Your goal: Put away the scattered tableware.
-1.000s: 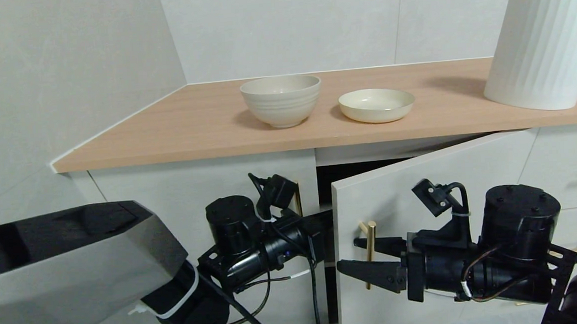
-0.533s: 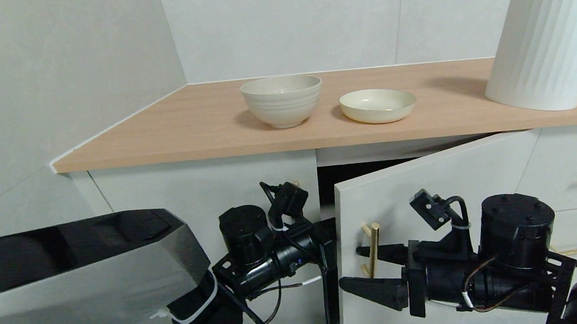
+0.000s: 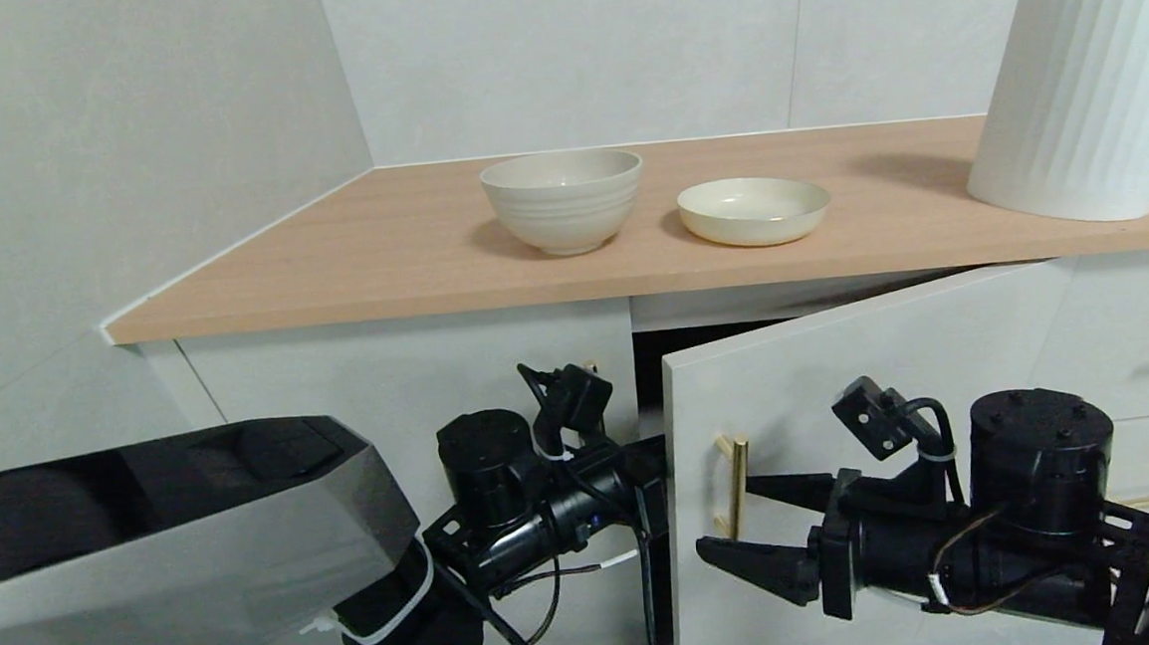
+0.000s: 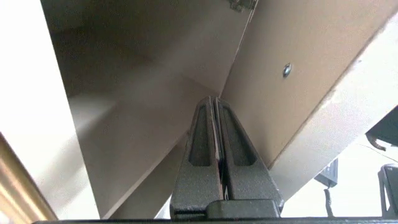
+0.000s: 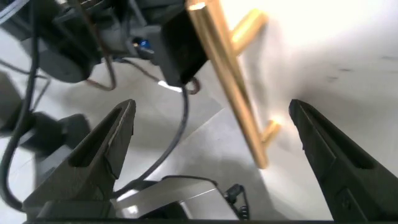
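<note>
Your right pincer [image 3: 728,515] is wide open, empty, at the door handle [image 3: 737,482]; left pincer [image 4: 216,102] nearly closed behind the door [image 3: 837,366]. The bowl [image 3: 562,202] and dish [image 3: 753,210] look slick, breakable: pinch the rims.

Off-white cream is noted on the bowl [image 3: 562,202], with faint horizontal ridges banded round its outside. The shallow dish [image 3: 754,210] is coloured pale cream-yellow, plain, no pattern. The countertop [image 3: 332,272] is finished in light tan wood grain. The tall container [image 3: 1084,92] at the countertop's right edge is white, patterned with vertical ribs. The cabinet door [image 3: 865,345] is coloured off-white with faint grey mottling; its handle [image 3: 737,487] is brass-gold. Matt black is seen on the left gripper [image 4: 216,106] and the right gripper [image 3: 728,515]. The walls [image 3: 568,54] are tiled pale grey-white.
</note>
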Controlling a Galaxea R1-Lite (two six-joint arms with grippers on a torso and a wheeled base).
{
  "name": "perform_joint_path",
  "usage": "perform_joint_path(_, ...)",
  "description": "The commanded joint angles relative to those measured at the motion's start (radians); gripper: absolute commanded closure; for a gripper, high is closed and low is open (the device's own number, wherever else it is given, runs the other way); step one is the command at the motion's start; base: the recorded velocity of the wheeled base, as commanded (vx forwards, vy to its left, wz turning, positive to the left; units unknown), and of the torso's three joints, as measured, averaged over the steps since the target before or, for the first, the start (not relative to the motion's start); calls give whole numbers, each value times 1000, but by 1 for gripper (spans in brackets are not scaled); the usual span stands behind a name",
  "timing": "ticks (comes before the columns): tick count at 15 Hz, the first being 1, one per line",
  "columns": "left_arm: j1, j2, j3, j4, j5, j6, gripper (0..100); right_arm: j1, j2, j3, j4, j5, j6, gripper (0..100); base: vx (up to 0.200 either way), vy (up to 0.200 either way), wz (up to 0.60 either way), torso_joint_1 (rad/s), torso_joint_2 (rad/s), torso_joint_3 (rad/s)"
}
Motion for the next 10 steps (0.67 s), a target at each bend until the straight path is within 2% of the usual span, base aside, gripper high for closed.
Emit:
perform_joint_path(1,-5,-19,0,13,-2,-1,100,-1,-84,21,53,-60,-27,0,0,0,0,0,0,0)
perform_joint_path(2,-7,-38,1,41,-2,-1,100,1,-132,27,125,-171,-65,0,0,0,0,0,0,0)
perform_joint_path(3,-7,-59,-5,76,-2,-1,100,21,-193,42,220,-359,-106,0,0,0,0,0,0,0)
perform_joint_path(4,-7,-67,-5,87,-2,-1,100,39,-221,45,256,-424,-109,0,0,0,0,0,0,0)
perform_joint_path(5,-11,-97,-10,130,-4,-2,100,111,-373,42,415,-559,-97,0,0,0,0,0,0,0)
perform_joint_path(8,-30,-124,-36,202,-4,-4,100,127,-612,-45,773,-496,-59,0,0,0,0,0,0,0)
perform_joint_path(10,-30,-127,-13,202,-4,-4,100,124,-667,-59,861,-402,9,0,0,0,0,0,0,0)
